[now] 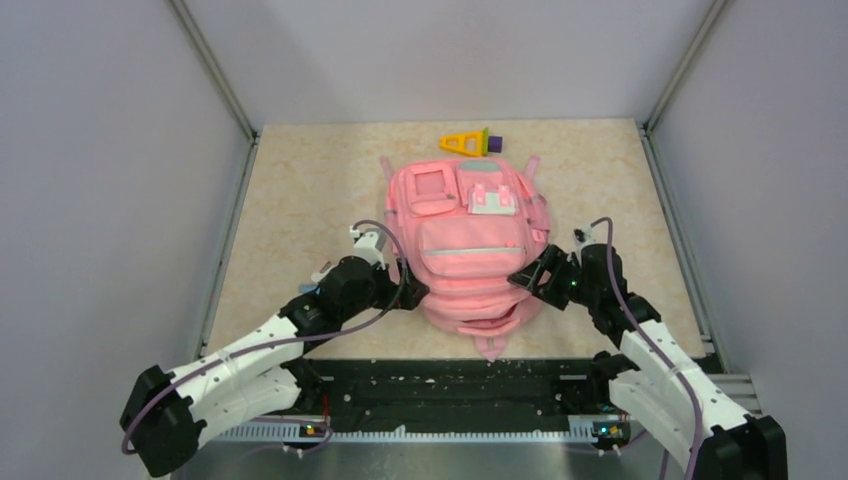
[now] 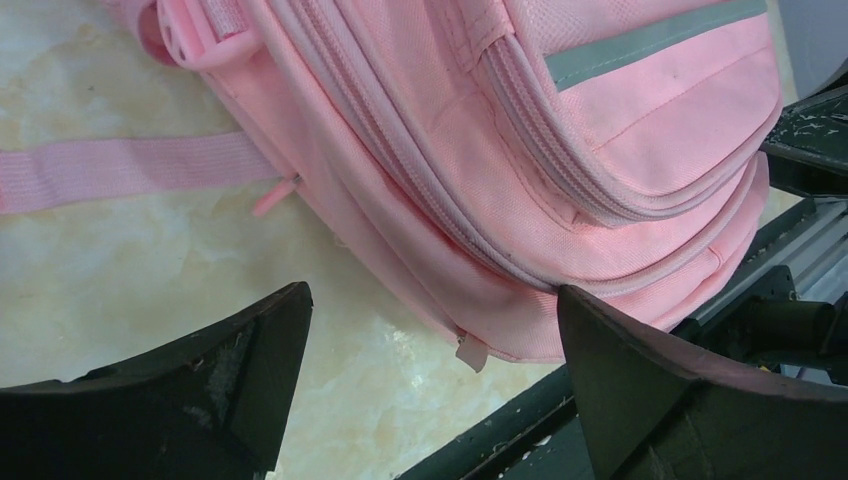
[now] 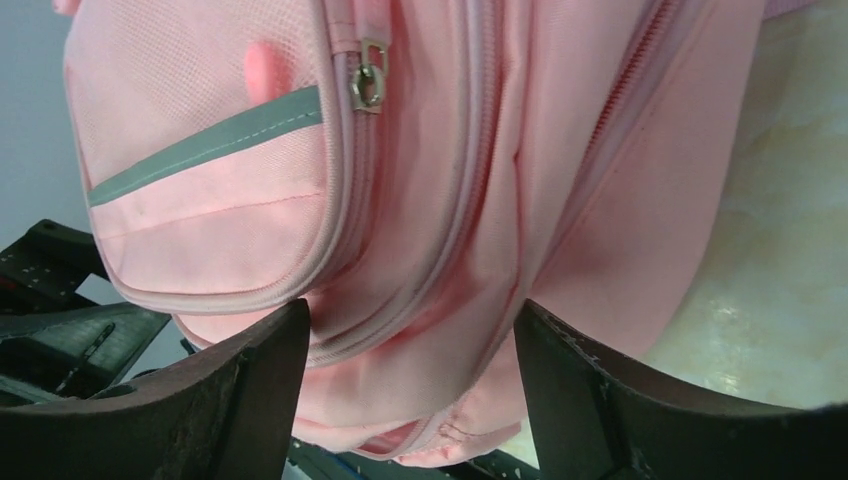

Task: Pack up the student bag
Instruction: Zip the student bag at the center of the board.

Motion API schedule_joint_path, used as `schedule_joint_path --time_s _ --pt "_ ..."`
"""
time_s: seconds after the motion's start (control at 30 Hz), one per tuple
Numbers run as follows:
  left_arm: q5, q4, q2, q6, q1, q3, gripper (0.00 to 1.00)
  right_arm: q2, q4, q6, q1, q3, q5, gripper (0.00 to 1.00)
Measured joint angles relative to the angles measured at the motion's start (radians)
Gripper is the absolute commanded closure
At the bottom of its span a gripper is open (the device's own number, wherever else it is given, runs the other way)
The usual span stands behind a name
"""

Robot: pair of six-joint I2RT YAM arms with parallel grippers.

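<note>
Pink fabric backpack (image 1: 470, 260) flat on the beige marbled table (image 1: 300, 200), front pockets up, around the middle and reaching toward the near edge. Grey stripe (image 3: 200, 150) across the big front pocket, metal zip pull (image 3: 368, 85) just above its end. Loose pink strap (image 2: 120, 170) trailing over the tabletop on the left side. Left gripper (image 2: 432, 300) low at the backpack's near left corner, spread wide and holding nothing (the bottom corner lies between the two fingers). Right gripper (image 3: 412, 310) at the near right corner, also parted, straddling a bulge of the side fabric; cannot tell whether either finger presses on the cloth. Yellow and purple toy (image 1: 470, 142) at the far edge, just beyond the backpack.
</note>
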Motion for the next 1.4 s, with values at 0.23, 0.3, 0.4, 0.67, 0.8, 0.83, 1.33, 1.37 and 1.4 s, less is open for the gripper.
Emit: schedule_joint_path --time_s 0.23,0.3,0.4,0.67,0.8,0.83,1.33,1.37,1.4 --pt "0.096 0.113 0.123 -0.002 0.0 -0.001 0.24 0.016 0.074 0.017 0.019 0.0 -0.006 0.7" --pt "0.137 0.14 0.159 0.014 0.002 0.002 0.23 0.016 0.086 0.021 0.019 0.002 0.008 0.89" --pt "0.174 0.169 0.18 0.048 0.003 0.009 0.15 0.025 0.064 0.01 0.019 0.032 0.053 1.0" --pt "0.125 0.224 0.019 0.129 0.003 -0.007 0.06 0.209 0.003 -0.144 -0.046 0.249 0.133 1.0" --pt "0.052 0.242 -0.055 0.158 0.003 -0.062 0.13 0.36 0.017 -0.205 -0.102 0.333 0.114 1.0" --pt "0.035 0.241 -0.053 0.163 0.003 -0.071 0.15 0.395 0.024 -0.214 -0.117 0.352 0.101 1.0" --pt "-0.117 0.399 0.282 0.273 0.004 -0.138 0.32 0.497 0.071 -0.261 -0.211 0.402 -0.024 1.0" --pt "-0.117 0.422 0.317 0.284 0.004 -0.136 0.32 0.497 0.071 -0.262 -0.211 0.402 -0.024 1.0" --pt "-0.117 0.447 0.351 0.292 0.004 -0.133 0.32 0.495 0.071 -0.265 -0.211 0.402 -0.025 1.0"
